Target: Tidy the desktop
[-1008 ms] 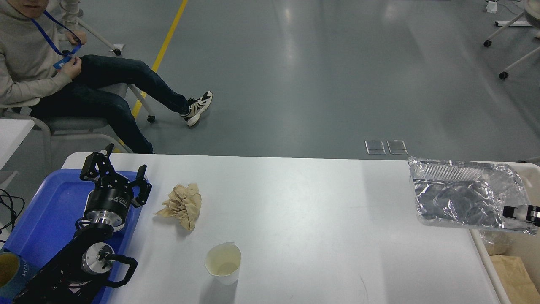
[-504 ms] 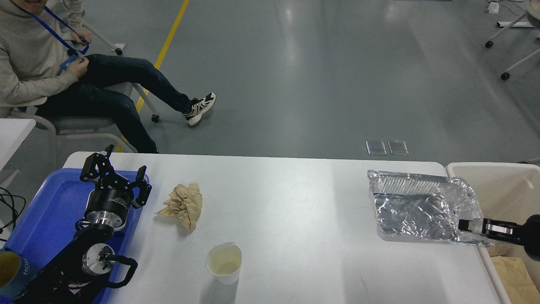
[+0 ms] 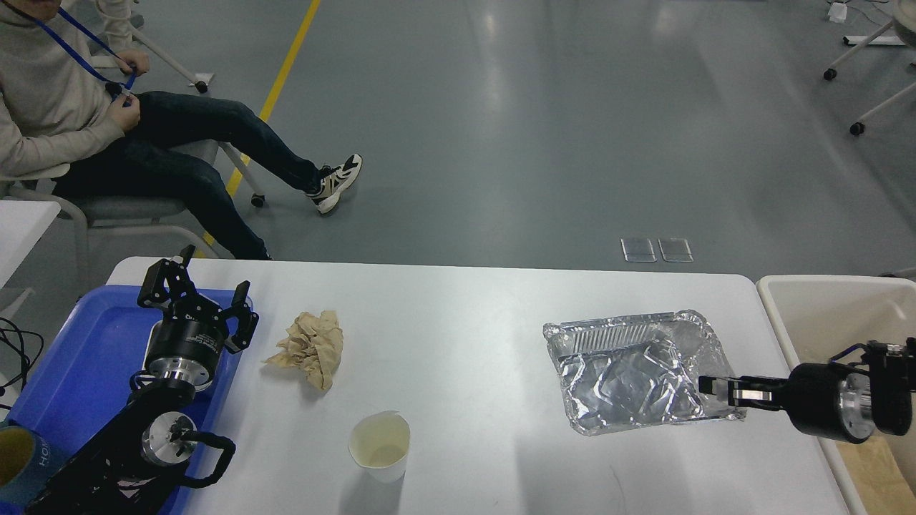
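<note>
The white desktop (image 3: pixel 486 336) carries a crumpled brown paper (image 3: pixel 309 347), a white paper cup (image 3: pixel 379 445) and a crumpled foil tray (image 3: pixel 633 372). My right gripper (image 3: pixel 719 391) comes in from the right and is shut on the foil tray's right edge, holding it low over the right part of the desktop. My left gripper (image 3: pixel 204 290) is open and empty above the blue tray (image 3: pixel 79 357), just left of the brown paper.
A cream bin (image 3: pixel 823 315) stands off the desktop's right end, with brown paper (image 3: pixel 876 465) inside. A round container (image 3: pixel 14 458) sits at the blue tray's near corner. A person (image 3: pixel 71 121) sits on a chair beyond the far left corner.
My right gripper has moved left with the foil tray, from over the cream bin to over the desktop's right part. The left arm has not moved.
</note>
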Robot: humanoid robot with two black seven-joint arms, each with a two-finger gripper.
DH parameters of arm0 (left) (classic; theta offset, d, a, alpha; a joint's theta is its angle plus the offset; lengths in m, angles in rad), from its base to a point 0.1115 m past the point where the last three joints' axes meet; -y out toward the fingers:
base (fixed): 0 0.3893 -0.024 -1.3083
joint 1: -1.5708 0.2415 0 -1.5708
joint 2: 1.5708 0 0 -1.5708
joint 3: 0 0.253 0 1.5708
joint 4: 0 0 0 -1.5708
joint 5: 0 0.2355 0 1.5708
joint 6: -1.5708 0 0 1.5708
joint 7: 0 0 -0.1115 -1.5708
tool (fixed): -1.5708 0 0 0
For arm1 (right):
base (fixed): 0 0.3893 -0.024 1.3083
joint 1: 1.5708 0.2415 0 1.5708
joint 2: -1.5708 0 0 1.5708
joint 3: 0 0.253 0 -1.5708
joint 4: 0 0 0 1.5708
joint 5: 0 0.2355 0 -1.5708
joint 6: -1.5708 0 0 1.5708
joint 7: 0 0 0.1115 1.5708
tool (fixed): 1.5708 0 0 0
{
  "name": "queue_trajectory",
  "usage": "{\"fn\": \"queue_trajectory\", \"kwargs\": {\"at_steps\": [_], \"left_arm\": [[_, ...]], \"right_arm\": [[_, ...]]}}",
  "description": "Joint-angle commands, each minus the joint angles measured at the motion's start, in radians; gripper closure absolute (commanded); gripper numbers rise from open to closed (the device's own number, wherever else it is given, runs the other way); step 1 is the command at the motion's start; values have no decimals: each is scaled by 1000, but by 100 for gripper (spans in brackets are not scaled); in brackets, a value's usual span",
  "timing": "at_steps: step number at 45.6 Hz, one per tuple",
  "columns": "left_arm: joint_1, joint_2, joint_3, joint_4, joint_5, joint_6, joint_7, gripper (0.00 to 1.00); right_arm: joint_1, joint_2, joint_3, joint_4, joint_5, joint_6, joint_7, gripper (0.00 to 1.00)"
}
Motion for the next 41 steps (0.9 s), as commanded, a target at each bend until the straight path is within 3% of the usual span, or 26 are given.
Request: {"fn": "queue_trajectory", "kwargs": {"at_steps": [1,14,22,32,41], "left_arm": [[0,0,0,0,0,0,0,4],[2,0,-1,0,0,2,-2,4],[11,5,2,3,2,0,-1,4],[0,12,54,2,3,2,6,4],[2,8,52,-1,2,2,9,4]], "right_arm": [[78,74,-59,-55,-35,13,-10,100],[340,262,-324,-204,1,33,-12,100],[471,398,-468,-305,127,35,-37,100],[555,524,-551,-405,225,38,-47,100],[578,567,-565,-455,279,39,-47,100]]}}
